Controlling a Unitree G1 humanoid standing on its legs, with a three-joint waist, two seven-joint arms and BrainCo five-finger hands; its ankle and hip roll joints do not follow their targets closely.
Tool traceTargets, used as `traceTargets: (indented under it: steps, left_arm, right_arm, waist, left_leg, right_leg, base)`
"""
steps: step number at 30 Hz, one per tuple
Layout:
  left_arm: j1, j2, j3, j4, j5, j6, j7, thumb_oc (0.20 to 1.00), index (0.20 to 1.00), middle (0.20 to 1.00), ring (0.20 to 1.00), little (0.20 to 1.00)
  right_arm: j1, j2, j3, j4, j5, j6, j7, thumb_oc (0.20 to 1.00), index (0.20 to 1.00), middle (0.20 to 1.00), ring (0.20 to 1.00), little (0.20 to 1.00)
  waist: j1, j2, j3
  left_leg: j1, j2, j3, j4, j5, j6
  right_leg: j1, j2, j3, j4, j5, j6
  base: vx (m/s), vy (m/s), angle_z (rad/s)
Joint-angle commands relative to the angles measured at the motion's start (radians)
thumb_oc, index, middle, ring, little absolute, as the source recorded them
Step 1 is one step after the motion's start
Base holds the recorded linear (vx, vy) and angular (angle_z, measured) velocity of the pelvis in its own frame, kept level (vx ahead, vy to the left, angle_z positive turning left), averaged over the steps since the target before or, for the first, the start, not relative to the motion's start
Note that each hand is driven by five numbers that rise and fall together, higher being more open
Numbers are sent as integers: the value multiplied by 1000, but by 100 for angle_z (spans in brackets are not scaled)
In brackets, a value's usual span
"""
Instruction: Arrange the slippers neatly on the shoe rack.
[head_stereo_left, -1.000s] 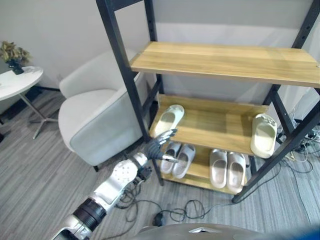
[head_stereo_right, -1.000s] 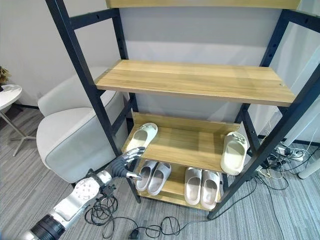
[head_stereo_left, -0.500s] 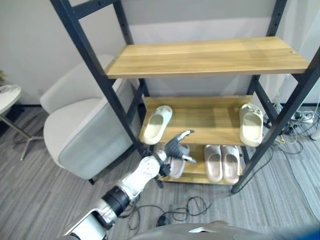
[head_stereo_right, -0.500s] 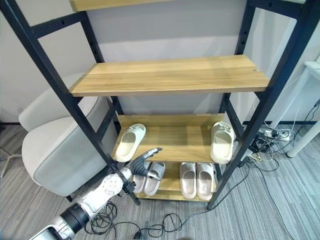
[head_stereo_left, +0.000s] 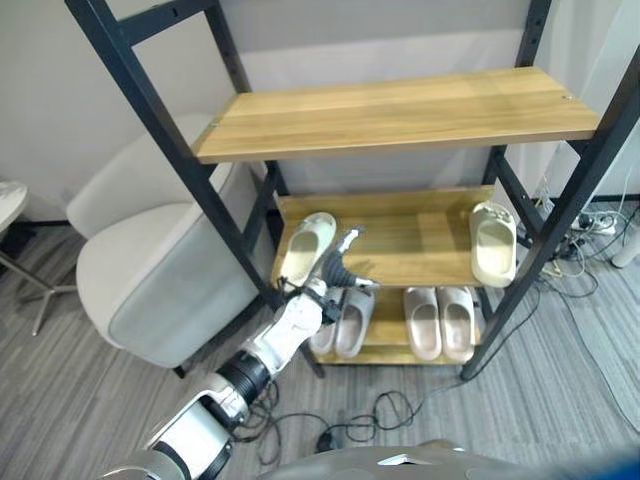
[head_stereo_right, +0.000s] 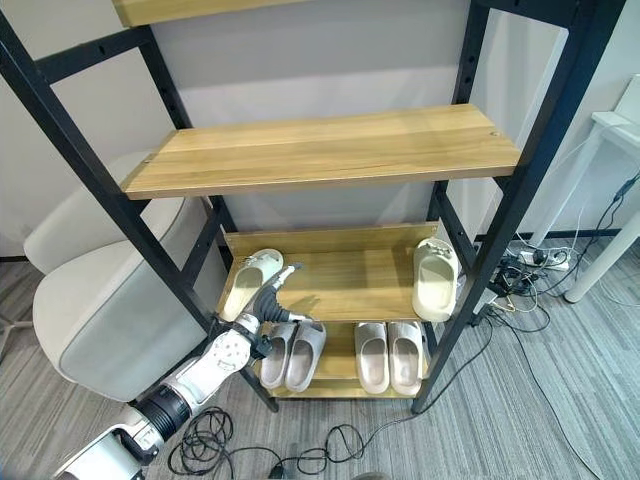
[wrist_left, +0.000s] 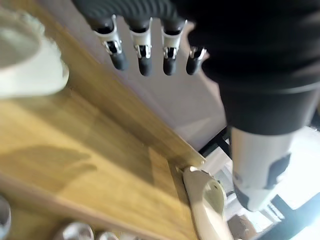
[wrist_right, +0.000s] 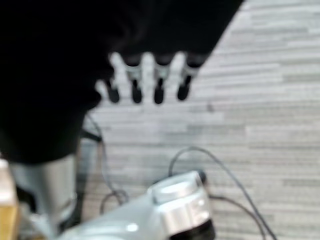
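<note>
Since a second ago the camera has swung right across the rack, and the left hand has moved across from the rack's front left post to the middle shelf's front edge.

In the left eye view, the left hand (head_stereo_left: 338, 270) is reaching with its fingers spread and empty just beside the left slipper (head_stereo_left: 305, 246), which is lying tilted at the shelf's left end. Its mate, the right slipper (head_stereo_left: 494, 245), is sitting well apart at the right end. Two pairs (head_stereo_left: 390, 320) are lying side by side on the bottom shelf.

In the right eye view, the rack (head_stereo_right: 318, 150) is showing its upper shelf bare.

In the left wrist view, the fingers (wrist_left: 145, 57) are hanging relaxed above the wood, the near slipper at one edge and the far one beyond.

In the right wrist view, the right hand (wrist_right: 145, 87) is idling loosely open over the floor.

The hand should probably close round the near slipper's side and carry it along the shelf to sit parallel beside its mate.
</note>
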Motion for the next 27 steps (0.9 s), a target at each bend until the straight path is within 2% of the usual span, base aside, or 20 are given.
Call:
traceTargets:
  steps: [1,9,14,21,27]
  left_arm:
    - [-142,13,30,59,83,-41,81,1000,1000,1000,1000,1000]
    - [-192,43,-22,106,244,-20,156,1000,1000,1000,1000,1000]
    - [-232,61,-54,174,374,15,226,1000,1000,1000,1000,1000]
    - [-256,83,-26,220,400,38,271,1000,1000,1000,1000,1000]
    - [-288,135,5,243,403,58,306,1000,1000,1000,1000,1000]
  right_arm:
    - [2,-1,31,-34,0,-34,-23,1000,1000,1000,1000,1000]
    - [4,-14,46,-50,-18,-49,-51,1000,1000,1000,1000,1000]
    - [2,-33,57,-60,-30,-62,-74,1000,1000,1000,1000,1000]
    - [-4,-39,66,-67,-29,-68,-87,1000,1000,1000,1000,1000]
    - [-7,-38,71,-77,-13,-78,-84,1000,1000,1000,1000,1000]
  waist:
    - [-26,-4,-12]
    - [-48,13,-2]
    - [-73,32,18]
    - [-80,44,40]
    - [-73,34,51]
  left_leg:
    - [-8,-27,4,109,-208,11]
    - [-8,-24,27,105,-203,12]
    - [-3,-27,46,98,-210,12]
    - [-17,-26,69,98,-207,13]
    - [-34,-22,74,106,-211,12]
  right_leg:
    - [-83,-2,-38,76,-3,20]
    - [-98,-1,-14,73,11,25]
    - [-106,-8,11,70,6,28]
    - [-133,-7,37,70,16,29]
    - [-145,-7,43,63,24,33]
  base:
    - [28,-2,-3]
    - [30,10,-9]
    - [29,33,-16]
    - [9,33,-15]
    - [12,8,-7]
